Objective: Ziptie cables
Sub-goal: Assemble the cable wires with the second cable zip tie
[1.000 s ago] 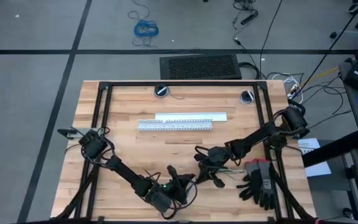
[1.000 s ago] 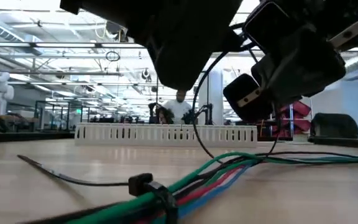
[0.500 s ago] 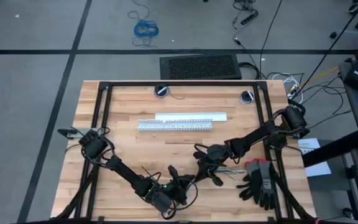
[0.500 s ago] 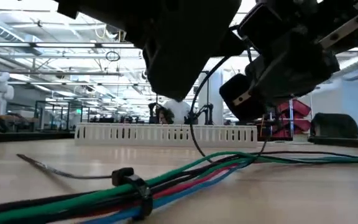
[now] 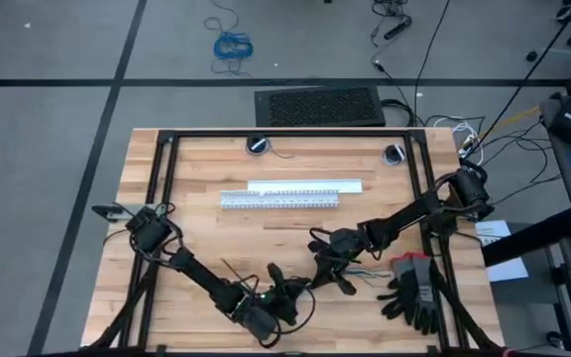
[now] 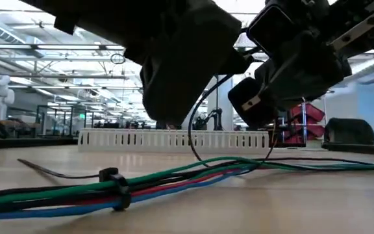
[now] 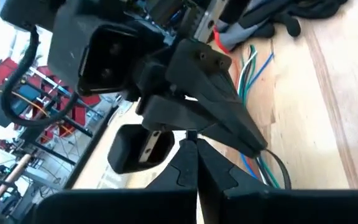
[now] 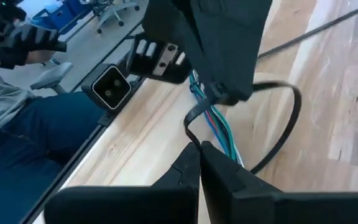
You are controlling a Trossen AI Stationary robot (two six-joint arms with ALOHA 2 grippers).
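We have both arms bunched at the near edge of the table (image 5: 206, 159). The left gripper (image 5: 284, 291) and the right gripper (image 5: 333, 270) sit close together over the cables (image 6: 193, 179).

In each wrist view our own fingers meet at the tips — together, it seems, on something thin. Whether that is the ziptie's tail or a wire, we cannot tell.

The cables lie on the wood under and beside both grippers; past the right gripper their loose ends (image 5: 375, 275) splay toward the black gloves (image 5: 414, 293). In the low view one ziptie (image 6: 112, 188) is already looped round the bundle, its head upright and its thin tail (image 6: 50, 171) trailing flat across the wood. Well beyond the grippers lies the white slotted duct (image 5: 281, 200).

What could go wrong, in our judgement:

- A sideways pull by either gripper could slide the band along the bundle rather than cinch it.
- A weak pinch on so thin a strip could slip.
- The grippers are crowded — a careless swing could knock them together or snag the black lead (image 8: 278, 134) looping between them.
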